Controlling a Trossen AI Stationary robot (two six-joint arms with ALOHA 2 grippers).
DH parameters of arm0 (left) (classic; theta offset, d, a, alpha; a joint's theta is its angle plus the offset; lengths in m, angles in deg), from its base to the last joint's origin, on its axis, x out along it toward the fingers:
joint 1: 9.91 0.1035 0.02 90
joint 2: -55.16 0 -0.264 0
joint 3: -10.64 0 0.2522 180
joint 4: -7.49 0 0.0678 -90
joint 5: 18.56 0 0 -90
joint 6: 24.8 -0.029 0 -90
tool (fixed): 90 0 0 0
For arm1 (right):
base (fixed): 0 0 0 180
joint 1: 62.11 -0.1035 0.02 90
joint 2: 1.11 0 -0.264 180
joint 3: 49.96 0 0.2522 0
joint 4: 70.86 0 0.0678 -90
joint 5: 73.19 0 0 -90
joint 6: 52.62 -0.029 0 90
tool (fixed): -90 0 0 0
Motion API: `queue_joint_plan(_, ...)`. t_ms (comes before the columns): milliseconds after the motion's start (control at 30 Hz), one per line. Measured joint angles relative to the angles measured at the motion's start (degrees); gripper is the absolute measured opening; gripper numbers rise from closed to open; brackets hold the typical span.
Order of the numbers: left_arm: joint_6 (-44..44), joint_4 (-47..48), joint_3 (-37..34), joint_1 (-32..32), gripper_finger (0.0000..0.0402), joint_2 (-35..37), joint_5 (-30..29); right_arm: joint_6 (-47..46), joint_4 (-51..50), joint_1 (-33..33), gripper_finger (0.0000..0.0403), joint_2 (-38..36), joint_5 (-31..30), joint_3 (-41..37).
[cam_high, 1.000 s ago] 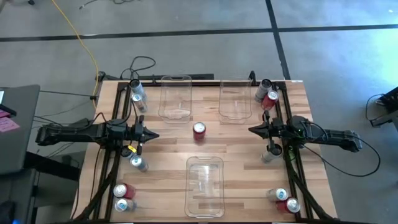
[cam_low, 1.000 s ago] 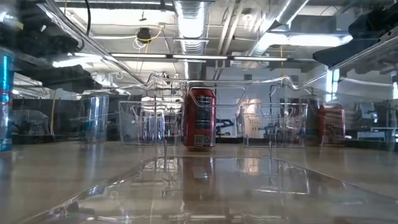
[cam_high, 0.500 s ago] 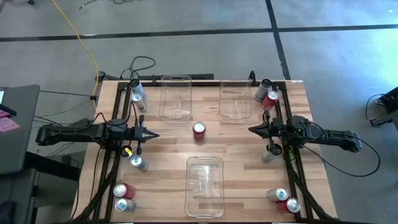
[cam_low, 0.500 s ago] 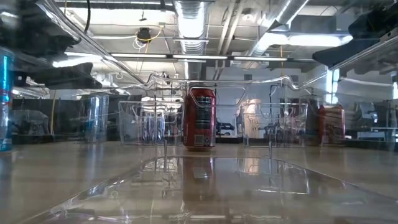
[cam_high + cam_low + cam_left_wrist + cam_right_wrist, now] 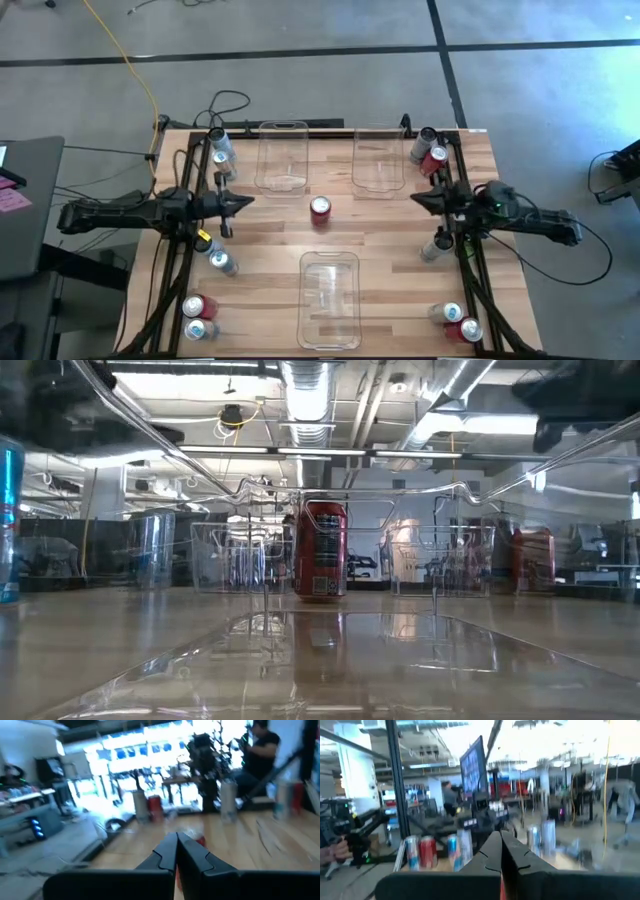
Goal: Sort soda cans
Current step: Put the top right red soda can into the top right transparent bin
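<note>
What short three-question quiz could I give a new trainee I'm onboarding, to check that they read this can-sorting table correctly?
1. True or false: the red can in the middle of the table stands inside a clear bin.
2. How many clear bins are on the table?
A. two
B. three
C. five
3. Fill in: both claws are ____, holding nothing.

Key
1. False. It stands on bare wood, between the far left bin, the far right bin and the near bin.
2. B
3. shut. The left claw and the right claw point at each other across the table.
</note>
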State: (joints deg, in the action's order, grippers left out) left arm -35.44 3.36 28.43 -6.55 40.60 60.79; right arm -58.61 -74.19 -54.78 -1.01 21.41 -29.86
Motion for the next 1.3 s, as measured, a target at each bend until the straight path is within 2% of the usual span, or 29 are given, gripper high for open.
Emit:
queue_joint_plan(133,1.16,-3.2,0.03,0.0,0.0004,0.0,-4.39,0.25,-0.62,1.05,0.0013,0.42,-0.02,3.92)
queue_joint_plan(267,1.95,-1.35,2.65,0.01,0.0004,-0.17,-7.83,-0.07,-1.18,3.36,0.0013,2.23,-0.02,6.8)
queue_joint_plan(433,4.1,1.91,8.0,0.02,0.0004,-1.39,-7.98,-1.2,-0.36,6.42,0.0013,6.26,-0.15,8.19)
queue_joint_plan(567,6.26,2.3,11.45,0.02,0.0004,-3.35,-7.96,-5.87,-0.25,7.08,0.0013,8.74,-0.17,8.19)
queue_joint_plan(767,10.29,2.15,12.88,0.02,0.0004,-4.94,-7.96,-1.27,4.19,8.92,0.0013,11.69,-0.2,8.19)
queue_joint_plan(933,5.15,1.16,12.88,0.02,0.0004,-4.92,-7.98,-3.76,7.73,11.52,0.0015,13.7,-0.2,8.56)
queue_joint_plan(1100,1.93,0.78,12.88,0.02,0.0004,-4.95,-9.49,-5.97,-0.24,13.96,0.0046,16.34,-0.2,12.97)
queue_joint_plan(1300,-0.73,-0.61,12.88,0.33,0.0019,-4.94,-13.28,-5.75,-21.85,14.93,0.0128,21.32,-0.21,27.01)
